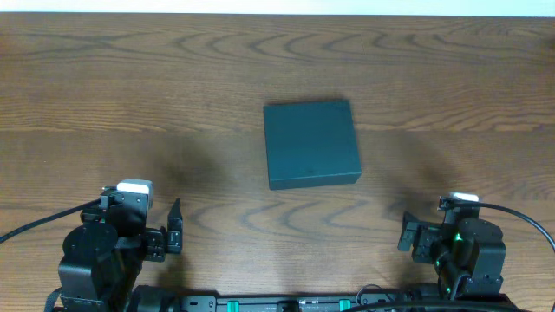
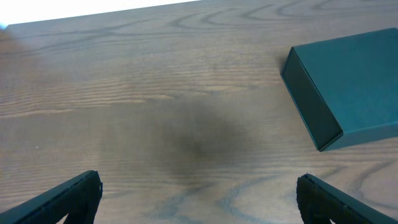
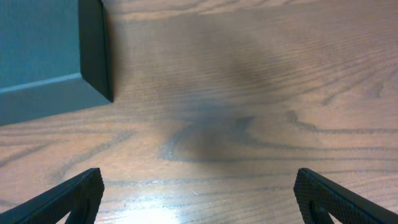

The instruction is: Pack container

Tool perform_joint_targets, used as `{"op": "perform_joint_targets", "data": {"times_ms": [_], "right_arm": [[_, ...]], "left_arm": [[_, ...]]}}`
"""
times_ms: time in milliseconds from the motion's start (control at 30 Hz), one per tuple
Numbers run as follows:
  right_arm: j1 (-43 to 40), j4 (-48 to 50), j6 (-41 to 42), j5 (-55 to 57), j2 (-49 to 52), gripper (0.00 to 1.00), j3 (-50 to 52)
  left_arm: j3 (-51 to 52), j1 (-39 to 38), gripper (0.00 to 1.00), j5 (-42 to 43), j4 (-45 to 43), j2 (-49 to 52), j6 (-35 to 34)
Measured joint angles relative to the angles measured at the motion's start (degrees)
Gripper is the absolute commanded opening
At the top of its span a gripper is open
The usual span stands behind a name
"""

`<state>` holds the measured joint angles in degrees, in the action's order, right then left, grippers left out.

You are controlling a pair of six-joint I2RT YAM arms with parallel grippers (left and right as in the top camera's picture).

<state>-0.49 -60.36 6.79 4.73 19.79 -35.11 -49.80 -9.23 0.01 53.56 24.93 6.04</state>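
Parked by the near corners, left gripper (image 2: 198, 190) and right gripper (image 3: 198, 183) both spread wide, gripping nothing; probably staged clear of the box (image 1: 311, 143), shut and flat about midway between near and far edges. Nearly square, so long axis hard to call; front wall toward near edge, skewed slightly.
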Motion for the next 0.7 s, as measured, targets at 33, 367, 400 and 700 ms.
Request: {"op": "perform_joint_targets", "data": {"times_ms": [33, 367, 400, 700], "right_arm": [[0.0, 0.3, 0.0, -0.1, -0.6, 0.99, 0.0], [2.3, 11.3, 0.0, -4.2, -15.9, 0.99, 0.6], [2.3, 13.8, -0.1, -4.3, -17.2, 0.99, 1.1], [6.6, 50.9, -7.7, -5.2, -19.3, 0.99, 19.5]], "left_arm": [[0.0, 0.0, 0.99, 0.0, 0.0, 0.0, 0.0], [0.0, 0.0, 0.99, 0.0, 0.0, 0.0, 0.0], [0.0, 0.0, 0.99, 0.0, 0.0, 0.0, 0.0], [0.1, 0.0, 0.99, 0.0, 0.0, 0.0, 0.0]]}}
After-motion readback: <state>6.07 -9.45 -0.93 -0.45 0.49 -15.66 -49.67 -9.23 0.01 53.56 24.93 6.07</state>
